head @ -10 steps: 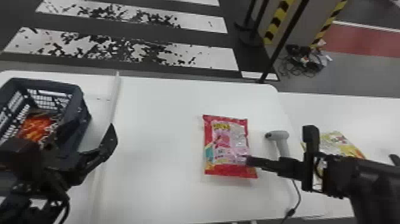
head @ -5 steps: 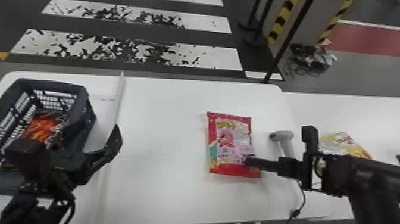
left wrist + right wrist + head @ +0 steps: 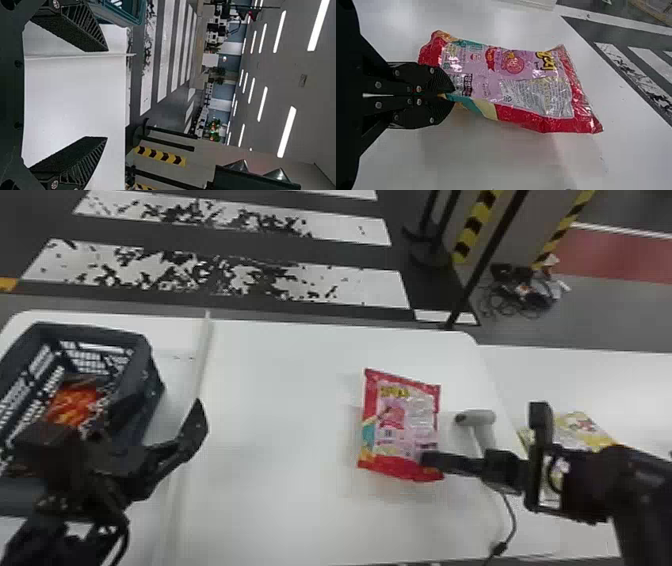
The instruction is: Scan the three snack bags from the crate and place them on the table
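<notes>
Red and pink bag (image 3: 400, 417), pinched in the right claw (image 3: 430, 460) over the white table (image 3: 275, 415).
It is near the gray scanner (image 3: 477, 418). The left claw (image 3: 165, 405) is spread wide by the crate (image 3: 100, 332) with an orange bag (image 3: 74, 402) inside.

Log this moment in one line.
right gripper: shut on red-edged snack bag; left gripper: open; crate: orange bag inside; scanner: right of held bag; yellow bag: right of scanner

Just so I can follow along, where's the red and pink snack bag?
In the head view, the snack bag is right of centre, gripped at one edge by the right tool, just left of the scanner.
</notes>
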Robot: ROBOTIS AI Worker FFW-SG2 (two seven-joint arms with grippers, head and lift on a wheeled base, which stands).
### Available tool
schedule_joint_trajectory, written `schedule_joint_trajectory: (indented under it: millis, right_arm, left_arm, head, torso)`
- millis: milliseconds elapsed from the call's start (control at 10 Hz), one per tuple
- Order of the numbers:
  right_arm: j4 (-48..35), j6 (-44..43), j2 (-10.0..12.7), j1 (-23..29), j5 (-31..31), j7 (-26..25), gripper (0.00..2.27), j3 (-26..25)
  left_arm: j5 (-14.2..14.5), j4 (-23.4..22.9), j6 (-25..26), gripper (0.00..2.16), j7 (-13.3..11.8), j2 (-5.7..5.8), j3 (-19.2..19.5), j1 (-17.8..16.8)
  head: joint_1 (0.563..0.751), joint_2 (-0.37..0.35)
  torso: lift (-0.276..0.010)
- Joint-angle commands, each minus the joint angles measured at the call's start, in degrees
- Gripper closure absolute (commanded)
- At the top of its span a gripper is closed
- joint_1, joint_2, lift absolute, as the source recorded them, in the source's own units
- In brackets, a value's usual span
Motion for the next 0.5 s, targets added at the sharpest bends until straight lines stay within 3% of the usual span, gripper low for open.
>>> schedule_joint_trajectory:
  millis: [0,400]
  right_arm:
    - [-2.58,3.79,0.00,0.52,-3.56,0.60,2.26,-4.84]
    - [-3.99,6.77,-1.67,-0.88,-13.23,-0.81,2.26,-18.29]
  left_arm:
    - [0.06,-0.02,0.00,0.08,0.00,0.08,0.02,-0.09]
    - [0.06,-0.19,0.00,0.08,0.00,0.00,-0.07,-0.18]
  head:
    - [0.695,-0.169]
    - [0.695,-0.224]
  torso:
    - [-0.062]
    - [-0.062]
